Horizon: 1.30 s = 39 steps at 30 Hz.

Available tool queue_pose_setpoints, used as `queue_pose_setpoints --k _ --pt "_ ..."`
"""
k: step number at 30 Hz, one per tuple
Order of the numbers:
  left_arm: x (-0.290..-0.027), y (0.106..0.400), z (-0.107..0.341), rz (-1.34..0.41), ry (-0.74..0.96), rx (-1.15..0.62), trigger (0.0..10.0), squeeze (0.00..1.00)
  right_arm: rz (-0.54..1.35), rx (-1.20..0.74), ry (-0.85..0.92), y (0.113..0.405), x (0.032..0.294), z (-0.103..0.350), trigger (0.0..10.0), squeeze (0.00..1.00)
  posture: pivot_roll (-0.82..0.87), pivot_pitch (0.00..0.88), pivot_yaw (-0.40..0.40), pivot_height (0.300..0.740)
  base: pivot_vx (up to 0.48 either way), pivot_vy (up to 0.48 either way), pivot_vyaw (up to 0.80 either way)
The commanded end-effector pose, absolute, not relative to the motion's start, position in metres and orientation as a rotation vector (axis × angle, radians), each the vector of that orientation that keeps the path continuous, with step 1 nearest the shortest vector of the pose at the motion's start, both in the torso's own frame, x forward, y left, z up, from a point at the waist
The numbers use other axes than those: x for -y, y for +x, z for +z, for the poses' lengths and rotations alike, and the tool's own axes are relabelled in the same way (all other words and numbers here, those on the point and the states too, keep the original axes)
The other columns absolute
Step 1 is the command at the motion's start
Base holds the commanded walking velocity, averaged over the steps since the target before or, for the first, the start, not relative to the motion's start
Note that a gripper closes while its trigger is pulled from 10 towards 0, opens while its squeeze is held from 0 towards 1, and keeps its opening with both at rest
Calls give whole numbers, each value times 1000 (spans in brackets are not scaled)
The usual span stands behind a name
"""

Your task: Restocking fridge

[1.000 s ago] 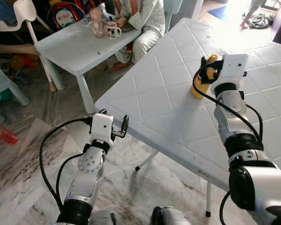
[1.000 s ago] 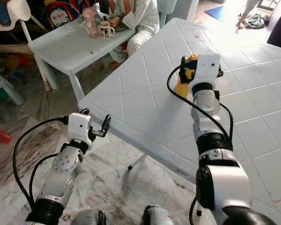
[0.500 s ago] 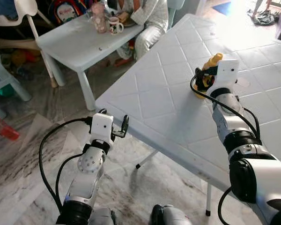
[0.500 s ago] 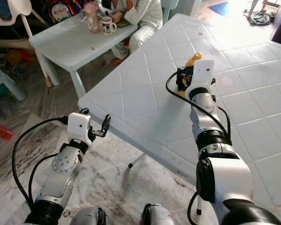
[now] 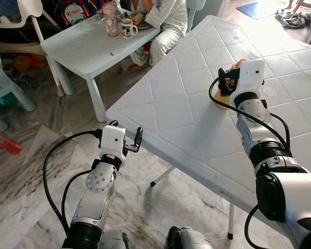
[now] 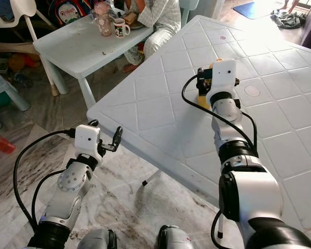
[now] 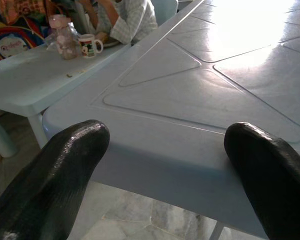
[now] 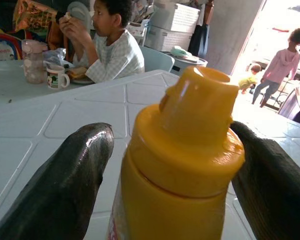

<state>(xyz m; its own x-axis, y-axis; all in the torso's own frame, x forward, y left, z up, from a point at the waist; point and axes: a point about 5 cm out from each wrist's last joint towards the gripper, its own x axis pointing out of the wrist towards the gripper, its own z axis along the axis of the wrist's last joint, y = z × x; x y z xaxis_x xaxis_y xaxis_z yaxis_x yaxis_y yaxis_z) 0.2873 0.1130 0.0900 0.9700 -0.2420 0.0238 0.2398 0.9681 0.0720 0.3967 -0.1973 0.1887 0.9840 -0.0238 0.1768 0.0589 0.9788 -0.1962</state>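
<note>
A yellow squeeze bottle (image 8: 175,165) stands upright on the big white table (image 5: 171,114), toward its far side. My right gripper (image 5: 225,85) is open at the bottle's neck. One black finger (image 8: 65,185) is on each side, with a thin gap showing at this one. From the head views the white wrist hides most of the bottle (image 5: 221,104). My left gripper (image 5: 127,132) is open and holds nothing. It hangs at table-top height just off the table's near corner (image 7: 155,145).
A smaller white table (image 5: 88,46) stands at the back left, with a mug (image 5: 127,27) and a pink jar (image 5: 111,23) on it. A person (image 5: 163,21) sits there eating. A white chair (image 5: 31,15) and a red thing (image 5: 2,145) on the marble floor are at the left.
My right gripper has dropped and closed in on the yellow bottle, so its fingers now stand astride it. The head camera shifted slightly. The left arm has not moved.
</note>
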Motion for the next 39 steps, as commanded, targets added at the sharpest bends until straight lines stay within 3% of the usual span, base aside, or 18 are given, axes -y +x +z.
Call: queue_pose_setpoints --k 1,2,3,4,7,8,10,15,18,19,21,22,23,24,29,35,39 --pt "-113 286 89 -246 85 24 10000 0 -33 186 -204 398 195 192 10000 0 169 146 -9 740 0 0 0" --pt "-113 287 89 -246 85 24 10000 0 -32 185 -204 398 194 191 9451 0 169 146 -9 740 0 0 0" --pt "-113 287 89 -247 85 24 10000 0 -27 186 -196 398 194 191 510 0 169 146 -9 740 0 0 0" --pt "-113 287 89 -246 86 24 10000 0 -26 187 -192 398 194 191 0 0 169 146 -10 740 0 0 0" --pt "-113 288 89 -246 86 24 10000 0 -33 185 -194 398 195 192 235 0 170 143 -11 740 0 0 0" --pt "-112 288 89 -246 86 23 10000 0 -34 185 -194 398 196 192 1843 0 170 143 -11 740 0 0 0" --pt "-112 288 89 -246 86 22 10000 0 -35 185 -195 399 196 193 2353 0 170 142 -11 740 0 0 0" --pt "-112 288 86 -245 89 12 10000 0 -30 195 -194 399 193 194 1373 0 167 134 -12 740 0 0 0" --pt "-113 288 85 -239 84 8 10000 0 -22 206 -181 398 191 194 1373 0 162 128 -13 740 0 0 0" --pt "-113 289 86 -238 84 10 10000 0 1 214 -171 397 187 193 0 0 160 125 -16 740 0 0 0" --pt "-113 290 87 -229 78 13 10000 0 13 211 -158 396 184 190 0 0 155 121 -19 740 0 0 0" --pt "-113 290 87 -226 77 14 10000 0 23 208 -136 395 181 186 5961 0 151 119 -20 740 0 0 0" --pt "-113 290 87 -227 78 14 10000 0 35 208 -113 393 179 184 8471 0 151 119 -20 740 0 0 0" --pt "-113 291 86 -225 78 14 10000 0 107 233 -43 391 171 183 10000 0 146 116 -23 740 0 0 0" --pt "-112 291 86 -224 72 14 10000 0 115 308 -61 379 170 181 10000 0 140 115 -25 740 0 0 0" --pt "-114 285 79 -209 51 -10 10000 0 106 160 -44 363 168 151 10000 0 126 96 -18 740 0 0 0" --pt "-114 283 74 -202 44 -25 10000 0 216 254 1 346 154 153 10000 0 119 85 -16 740 0 0 0"
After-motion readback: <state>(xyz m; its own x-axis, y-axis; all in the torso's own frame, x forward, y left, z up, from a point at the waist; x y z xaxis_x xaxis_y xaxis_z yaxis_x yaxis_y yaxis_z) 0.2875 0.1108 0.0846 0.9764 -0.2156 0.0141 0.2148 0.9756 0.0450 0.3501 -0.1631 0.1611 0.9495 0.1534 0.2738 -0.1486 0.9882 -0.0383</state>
